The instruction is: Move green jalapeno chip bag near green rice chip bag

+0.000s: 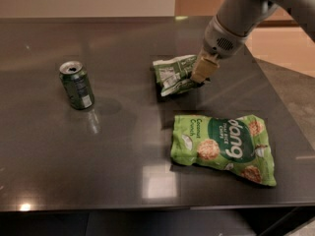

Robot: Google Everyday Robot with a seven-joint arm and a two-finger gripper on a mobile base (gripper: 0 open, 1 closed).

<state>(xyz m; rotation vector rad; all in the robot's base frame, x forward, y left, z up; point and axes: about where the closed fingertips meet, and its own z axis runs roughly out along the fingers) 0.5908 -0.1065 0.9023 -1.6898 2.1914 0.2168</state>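
The green jalapeno chip bag (172, 75) is small and crinkled, with a white label panel. It is held just above the dark table (98, 166) right of centre. My gripper (200, 76) comes down from the upper right and is shut on the bag's right edge. The green rice chip bag (224, 146), large with white "dang" lettering, lies flat toward the front right. It sits just below the small bag, with a narrow strip of table between them.
A green soda can (77, 85) stands upright on the left side of the table. The table's right edge runs close to the rice chip bag, and its front edge is just below that bag. A tan floor (290, 48) shows beyond the right edge.
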